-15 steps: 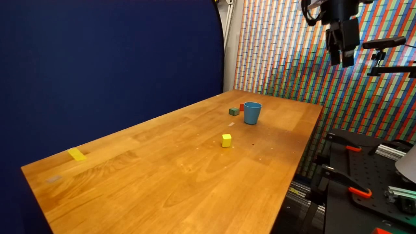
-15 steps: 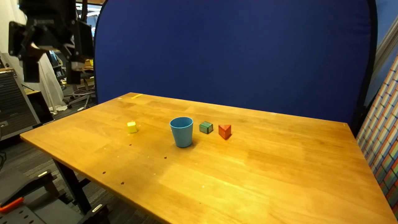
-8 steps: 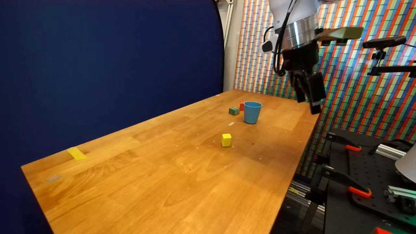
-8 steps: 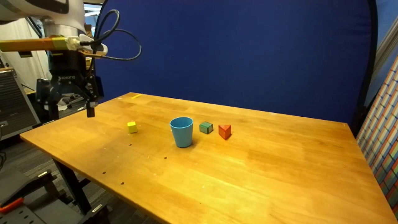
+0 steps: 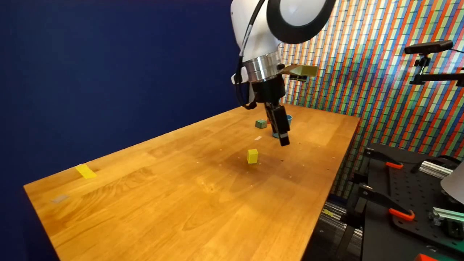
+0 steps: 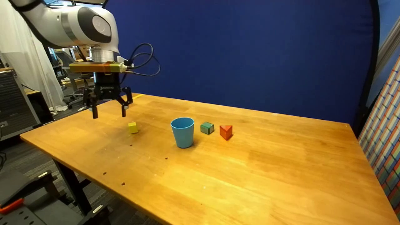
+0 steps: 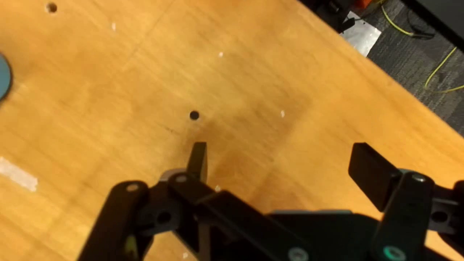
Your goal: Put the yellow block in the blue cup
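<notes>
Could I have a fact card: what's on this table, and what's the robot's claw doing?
Table: wooden
Blue cup: upright
Yellow block: on the table, outside the cup
Green block: on the table
Red wedge: near the green block, not touching
Gripper claw: open, holding nothing, above the table
Job so far: not yet done

Bare table point(image 6: 265, 175) surrounds the yellow block point(image 6: 132, 127), leaving its sides accessible. A bare strip separates it from the upright blue cup point(image 6: 183, 134). Past the cup, the nearby green block point(image 6: 207, 128) and red block point(image 6: 225, 132) restrict passage. The gripper point(image 6: 109, 115) hangs spread above the table.
</notes>
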`<action>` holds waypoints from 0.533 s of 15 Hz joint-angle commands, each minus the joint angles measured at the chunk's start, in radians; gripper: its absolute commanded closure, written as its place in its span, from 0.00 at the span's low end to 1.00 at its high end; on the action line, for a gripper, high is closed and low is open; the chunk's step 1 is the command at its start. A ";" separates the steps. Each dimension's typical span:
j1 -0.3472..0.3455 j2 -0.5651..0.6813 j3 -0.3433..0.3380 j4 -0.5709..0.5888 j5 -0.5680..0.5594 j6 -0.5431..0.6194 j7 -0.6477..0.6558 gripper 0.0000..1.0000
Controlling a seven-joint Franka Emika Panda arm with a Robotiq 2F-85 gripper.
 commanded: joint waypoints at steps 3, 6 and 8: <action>-0.055 0.220 0.000 0.259 -0.009 -0.048 -0.100 0.00; -0.070 0.298 0.001 0.333 -0.011 -0.058 -0.122 0.00; -0.076 0.343 0.000 0.372 -0.012 -0.069 -0.131 0.00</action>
